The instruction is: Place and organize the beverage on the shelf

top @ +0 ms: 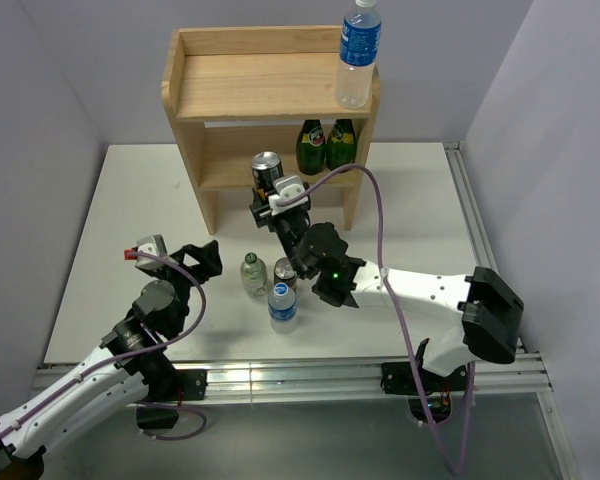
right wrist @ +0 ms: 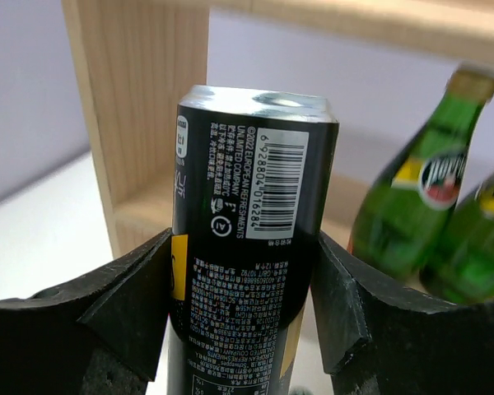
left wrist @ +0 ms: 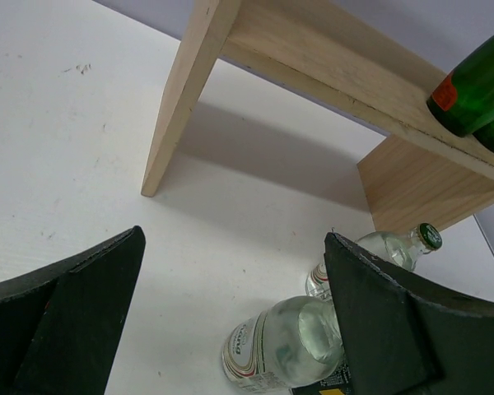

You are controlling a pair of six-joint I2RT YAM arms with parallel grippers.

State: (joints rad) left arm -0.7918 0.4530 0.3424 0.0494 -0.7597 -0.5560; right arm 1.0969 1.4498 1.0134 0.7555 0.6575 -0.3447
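My right gripper (top: pixel 270 200) is shut on a dark can (top: pixel 266 168) and holds it upright in front of the left part of the wooden shelf's (top: pixel 185 105) lower tier. In the right wrist view the can (right wrist: pixel 255 214) sits between the jaws (right wrist: pixel 243 313). Two green glass bottles (top: pixel 325 146) stand on the lower tier's right. A blue-labelled water bottle (top: pixel 358 55) stands on the top tier's right corner. On the table stand a clear glass bottle (top: pixel 254 273), a second can (top: pixel 285 272) and a second water bottle (top: pixel 282 305). My left gripper (top: pixel 208 258) is open and empty, left of them.
In the left wrist view the open gripper (left wrist: pixel 235 304) faces the shelf's left panel (left wrist: pixel 177 107). A clear striped-label bottle (left wrist: pixel 272 350) is beside the right finger, and another with a green cap (left wrist: pixel 395 247) is behind it. A metal rail (top: pixel 280 378) runs along the table's near edge.
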